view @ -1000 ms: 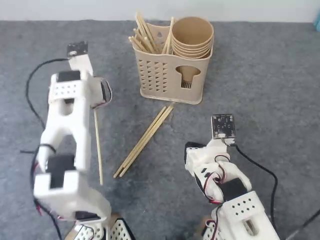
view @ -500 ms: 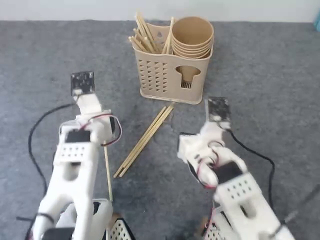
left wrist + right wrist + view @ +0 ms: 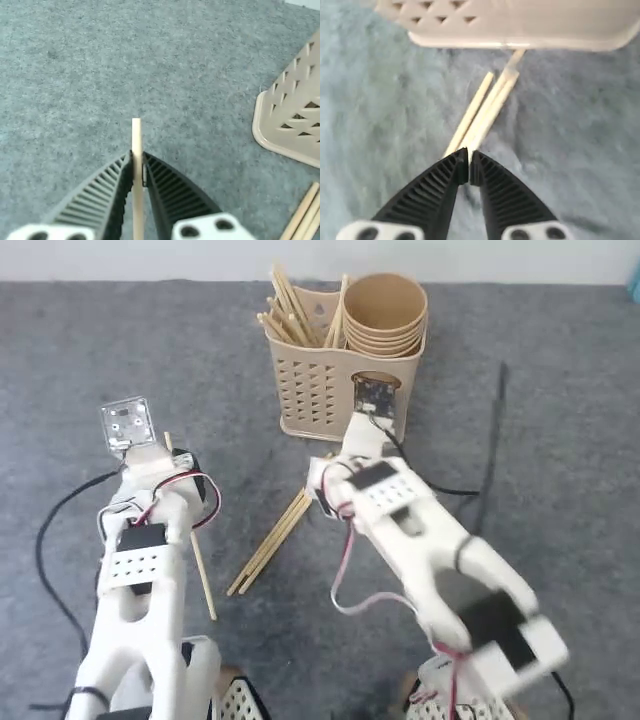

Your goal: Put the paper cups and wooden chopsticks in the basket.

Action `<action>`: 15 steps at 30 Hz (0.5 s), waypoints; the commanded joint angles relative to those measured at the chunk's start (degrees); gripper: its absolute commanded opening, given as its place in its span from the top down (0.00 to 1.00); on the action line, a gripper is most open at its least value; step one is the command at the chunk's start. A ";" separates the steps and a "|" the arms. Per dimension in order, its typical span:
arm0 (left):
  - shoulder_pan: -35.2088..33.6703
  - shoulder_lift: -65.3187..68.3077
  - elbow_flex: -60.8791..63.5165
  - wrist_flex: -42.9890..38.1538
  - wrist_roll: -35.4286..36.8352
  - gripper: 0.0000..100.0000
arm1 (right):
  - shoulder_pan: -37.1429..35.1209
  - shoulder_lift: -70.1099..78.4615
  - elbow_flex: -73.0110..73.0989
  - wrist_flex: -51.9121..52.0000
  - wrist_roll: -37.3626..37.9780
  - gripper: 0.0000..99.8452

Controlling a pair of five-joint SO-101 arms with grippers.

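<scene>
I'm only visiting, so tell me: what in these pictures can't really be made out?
- High view: the right arm covers the ends of the loose chopsticks nearest the basket.
- Right wrist view: the loose chopsticks lie bunched together, so their count is unclear, and the frame edge cuts off the basket.
- Left wrist view: the chopstick clamped in the left pincer runs off the picture's edge, so its full length is unseen.

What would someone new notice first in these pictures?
The beige basket at the far side of the grey mat, with stacked paper cups and wooden chopsticks standing in it. The left gripper is shut on one chopstick, and the right gripper hangs closed above the loose chopsticks before the basket.
</scene>
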 commanded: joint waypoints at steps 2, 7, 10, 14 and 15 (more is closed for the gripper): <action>-0.53 -2.02 -0.40 -1.93 -0.35 0.99 | -0.48 6.99 -8.53 -2.07 -4.75 0.82; -0.53 -1.93 -0.40 -2.02 -0.35 0.99 | 0.92 10.68 -11.52 -1.89 -5.10 0.80; -0.44 -1.93 -0.40 -2.02 -0.35 0.99 | 1.89 10.95 -11.69 -2.24 -5.10 0.84; -0.44 -1.93 -0.40 -2.02 -0.35 0.99 | 2.51 11.38 -12.31 -1.71 -5.10 0.92; -0.44 -1.93 -0.40 -2.02 -0.35 0.99 | 2.51 11.38 -12.31 -1.71 -5.10 0.94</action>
